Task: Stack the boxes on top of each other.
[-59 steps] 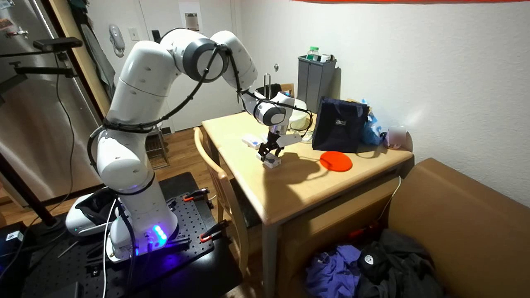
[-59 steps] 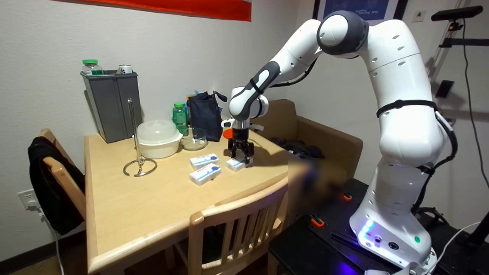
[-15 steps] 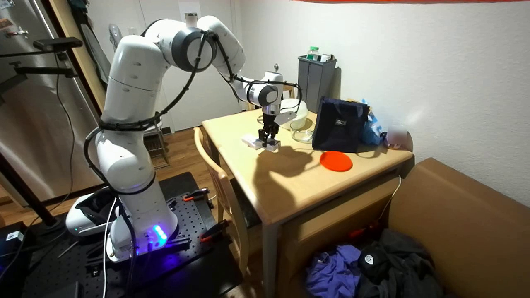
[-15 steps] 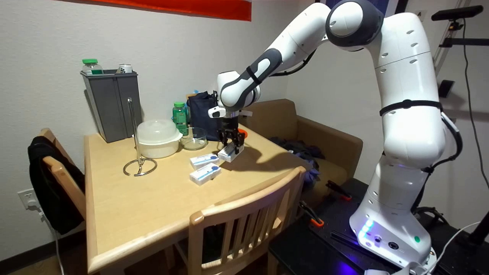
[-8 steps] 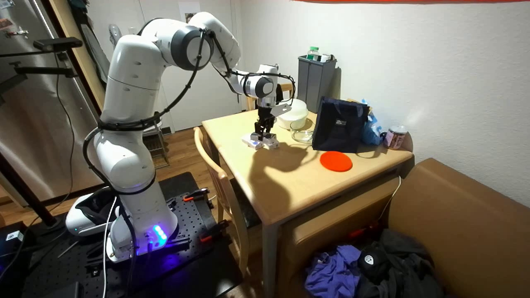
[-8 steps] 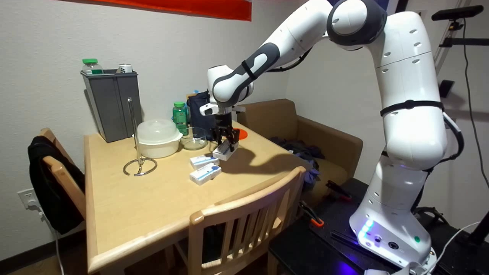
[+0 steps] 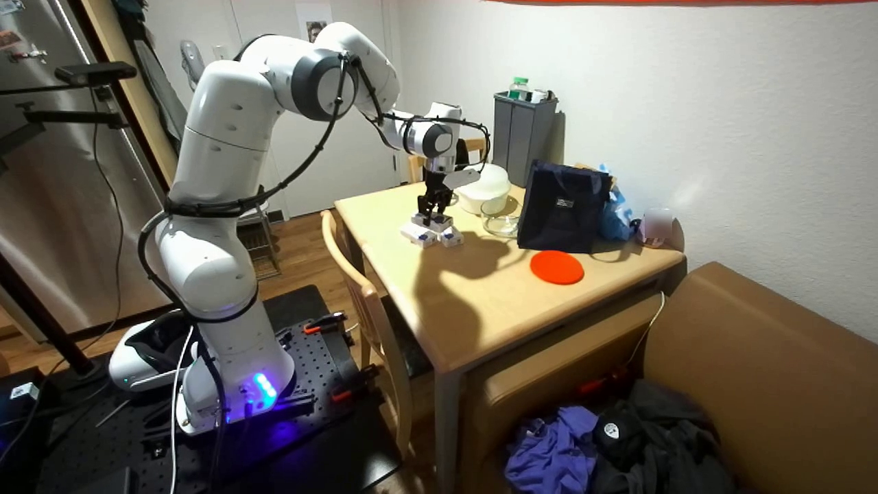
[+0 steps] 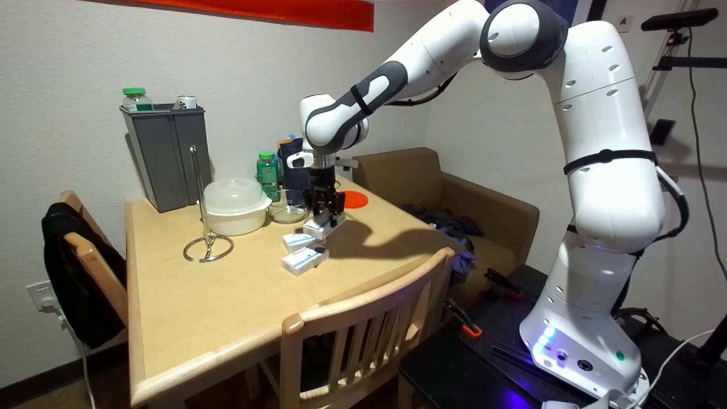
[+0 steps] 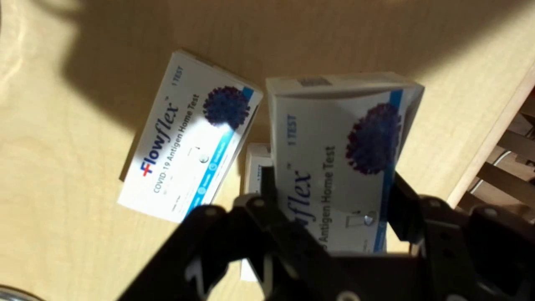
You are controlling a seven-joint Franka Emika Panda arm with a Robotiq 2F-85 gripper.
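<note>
Moved closer to a second box [image 9: 255,167] since moments ago: one white box [image 9: 332,159], pinched in the black gripper [image 9: 334,198].
In the wrist view it hides most of that box, just below; I can't tell whether they touch. To one side of the gripper, a third box [image 9: 190,138] lies flat on the pale wood-grain table [image 9: 62,251]. All are straight-edged, blue-striped printed cartons.

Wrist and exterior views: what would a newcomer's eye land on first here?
Probably the big white arm first, arching over the table in both exterior views. Next, the bright red disc lying flat on that table near the dark bag. In the wrist view, the white test box clamped in the tool looms right of centre, partly hiding a second box, with a third box to the left.
</note>
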